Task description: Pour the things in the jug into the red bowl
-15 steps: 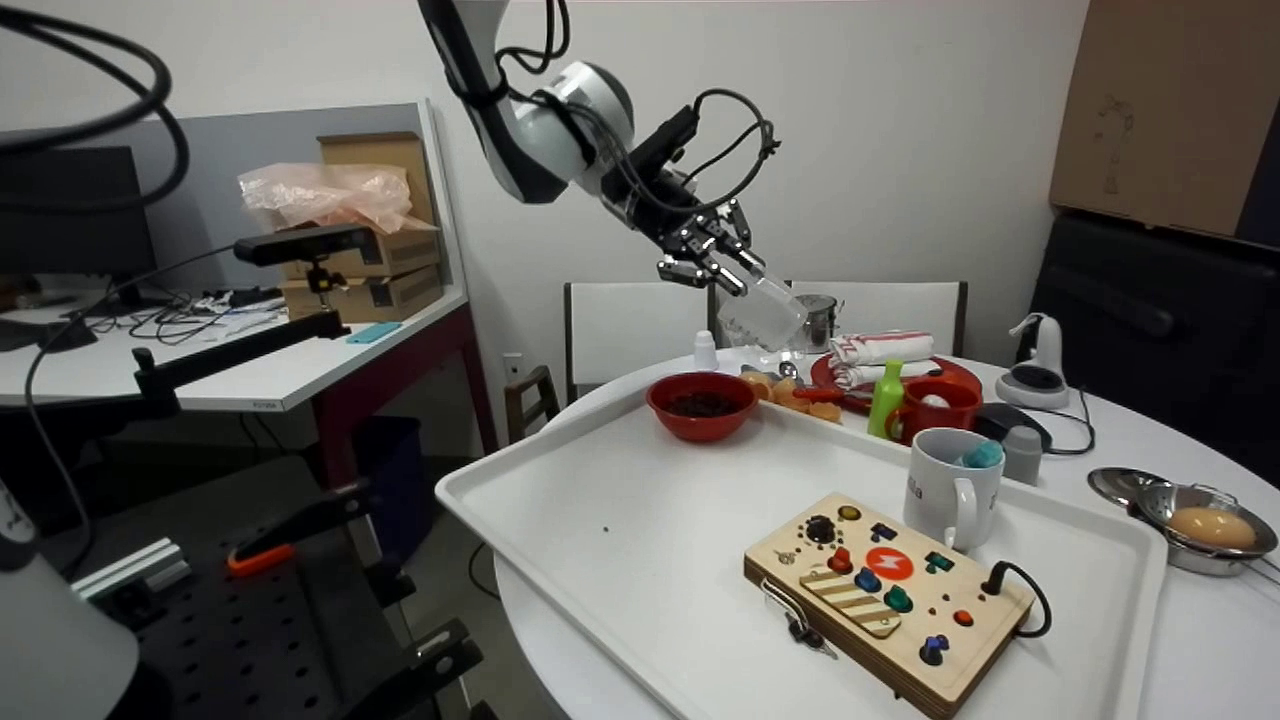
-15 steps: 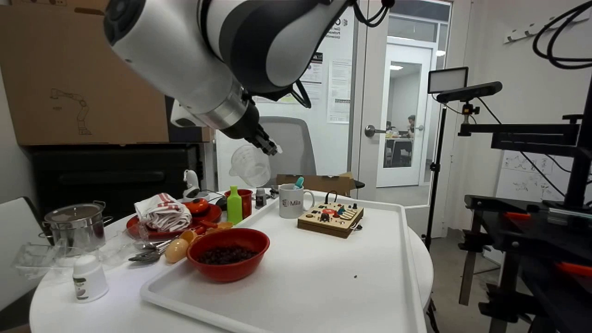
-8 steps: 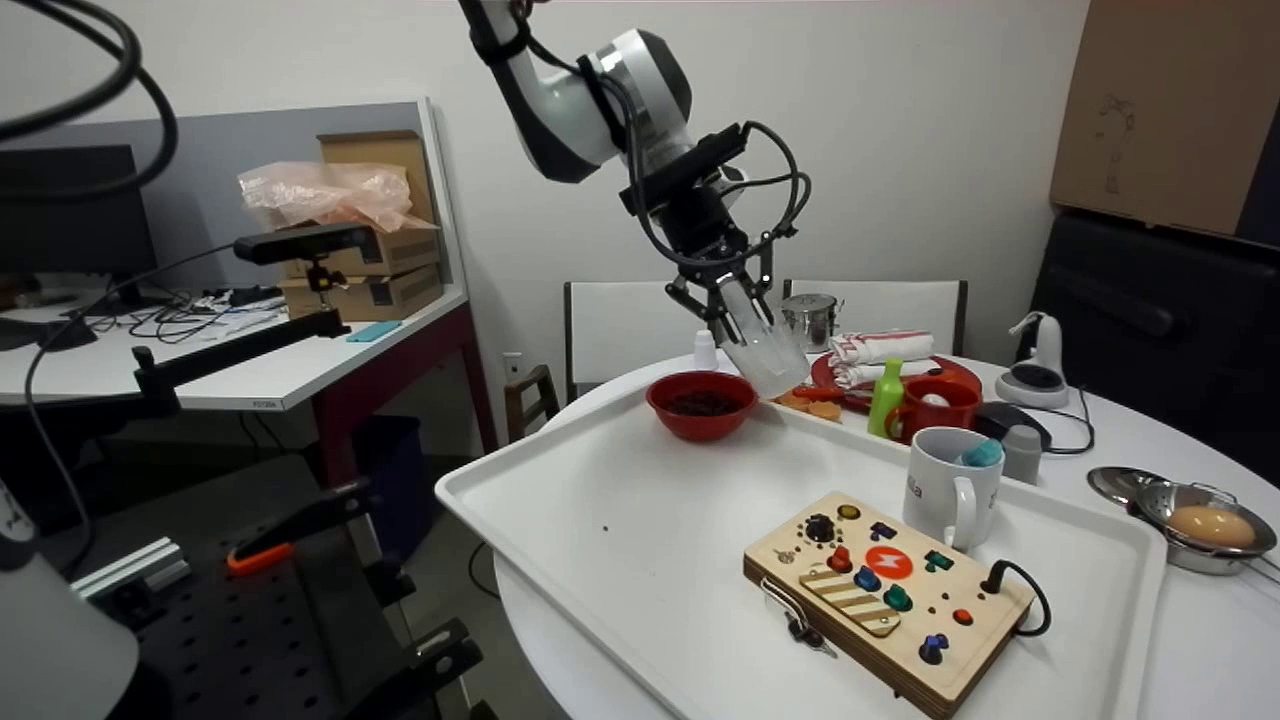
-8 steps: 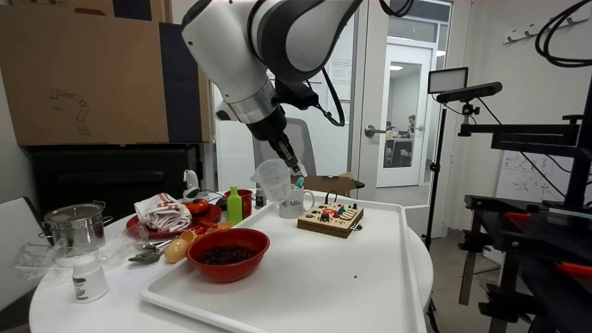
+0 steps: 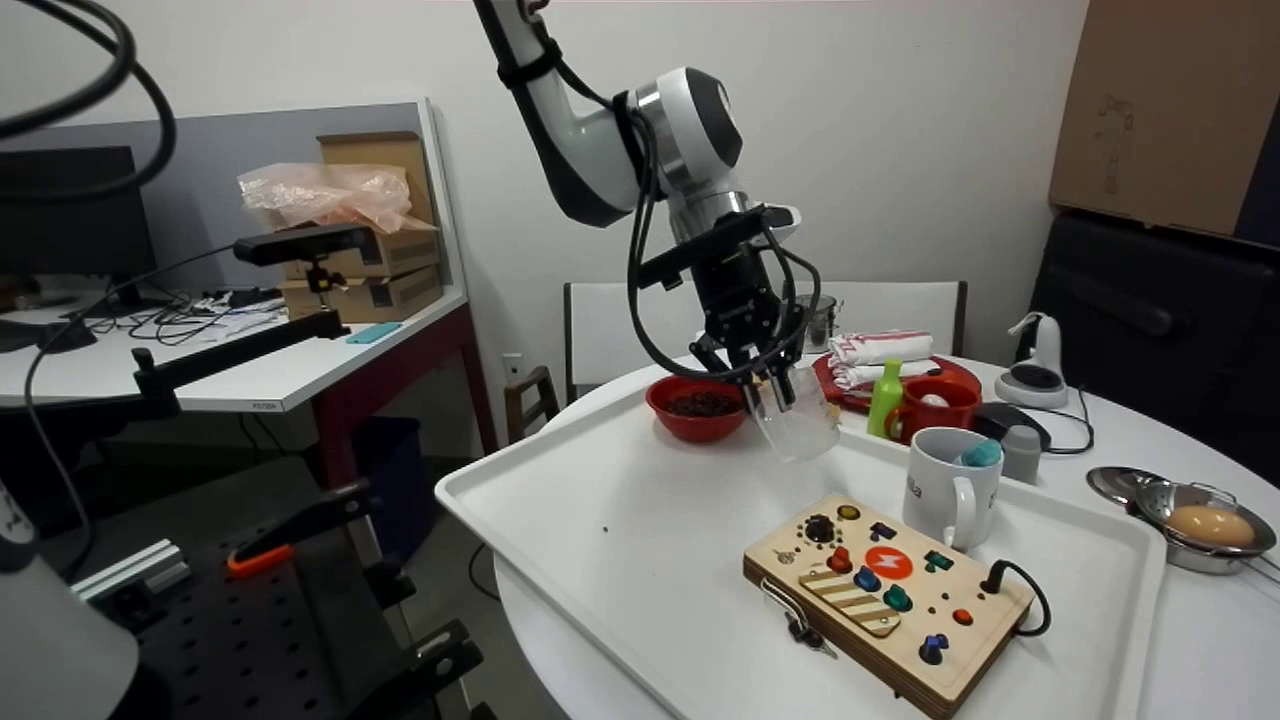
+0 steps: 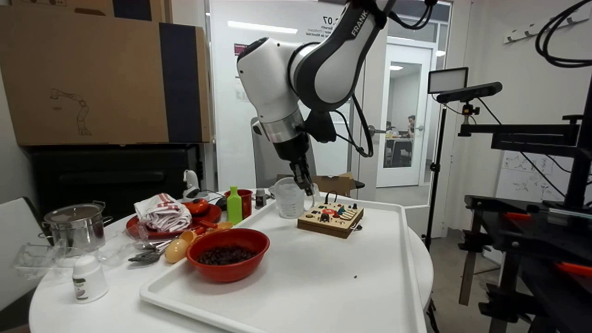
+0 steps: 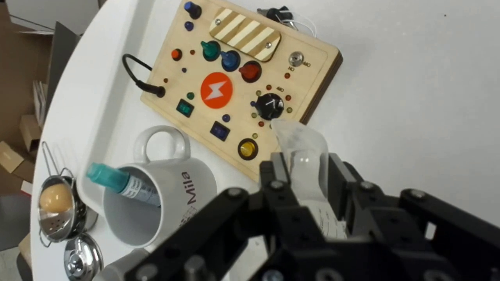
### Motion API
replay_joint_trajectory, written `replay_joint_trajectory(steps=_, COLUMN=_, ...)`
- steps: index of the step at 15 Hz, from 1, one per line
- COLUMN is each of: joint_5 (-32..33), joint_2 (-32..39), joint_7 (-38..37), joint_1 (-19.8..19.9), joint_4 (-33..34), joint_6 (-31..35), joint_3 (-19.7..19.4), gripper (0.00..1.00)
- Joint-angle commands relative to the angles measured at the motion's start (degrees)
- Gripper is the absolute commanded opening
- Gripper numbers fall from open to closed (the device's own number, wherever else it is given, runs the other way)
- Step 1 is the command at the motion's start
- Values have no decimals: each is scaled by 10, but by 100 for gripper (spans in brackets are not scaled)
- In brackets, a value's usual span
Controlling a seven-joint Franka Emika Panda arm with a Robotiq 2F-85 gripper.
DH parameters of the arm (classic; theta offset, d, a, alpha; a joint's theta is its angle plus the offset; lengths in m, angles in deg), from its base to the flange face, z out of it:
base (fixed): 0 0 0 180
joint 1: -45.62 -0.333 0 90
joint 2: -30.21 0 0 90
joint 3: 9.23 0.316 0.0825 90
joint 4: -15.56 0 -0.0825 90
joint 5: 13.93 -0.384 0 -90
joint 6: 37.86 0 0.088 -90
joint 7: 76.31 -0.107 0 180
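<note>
The small, clear greyish, cup-shaped plastic jug [image 6: 289, 203], near the frame's centre in an exterior view, should feel light, stiff and slick. Its handle [image 7: 304, 140] seems the right hold, and the black metal gripper [image 7: 307, 164] has its fingers clamped there. Half a second back it hung higher, more tilted; whether it touches the flat white tray [image 6: 323, 277], I can't tell.
</note>
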Motion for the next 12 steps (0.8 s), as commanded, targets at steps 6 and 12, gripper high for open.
replay_joint_trajectory(steps=6, joint_5=-164, joint_2=5, joint_7=101, joint_1=5, joint_4=-20, joint_6=118, joint_3=-5, gripper=14)
replay_joint_trajectory(steps=12, joint_5=-248, joint_2=14, joint_7=172, joint_1=4, joint_4=-3, joint_6=110, joint_3=-4, gripper=15)
